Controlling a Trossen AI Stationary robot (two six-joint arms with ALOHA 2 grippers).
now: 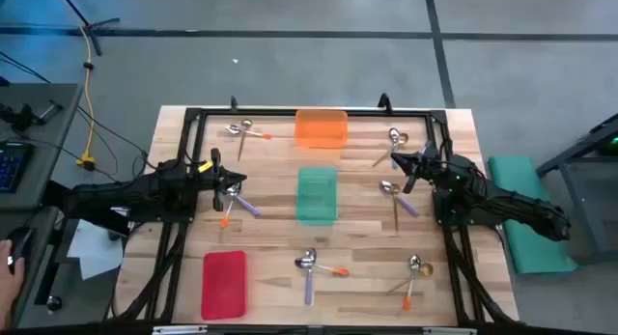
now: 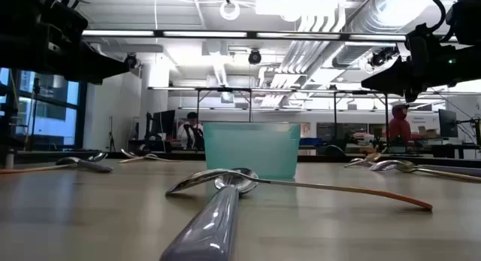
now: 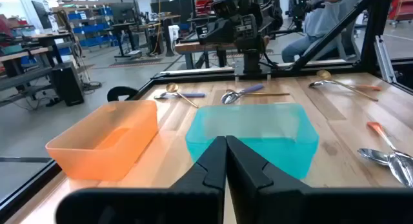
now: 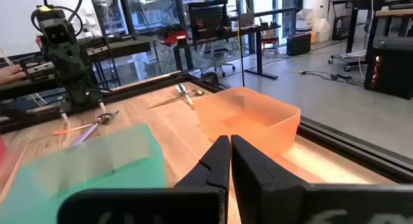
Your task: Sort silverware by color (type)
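My left claw (image 1: 230, 183) hangs pressed together and empty right above a crossed pair of spoons (image 1: 237, 202), their handles running toward the bench's near edge. My right claw (image 1: 404, 165), also pressed together, hovers between two other pairs. The left is nearer its pair, so it drops first.

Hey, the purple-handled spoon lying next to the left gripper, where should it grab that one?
Probably mid-handle on the purple-handled spoon, coming straight down. It lies flat, its bowl overlaps the orange spoon, and the handle angles clear toward the green tray. The left gripper hovers close by.
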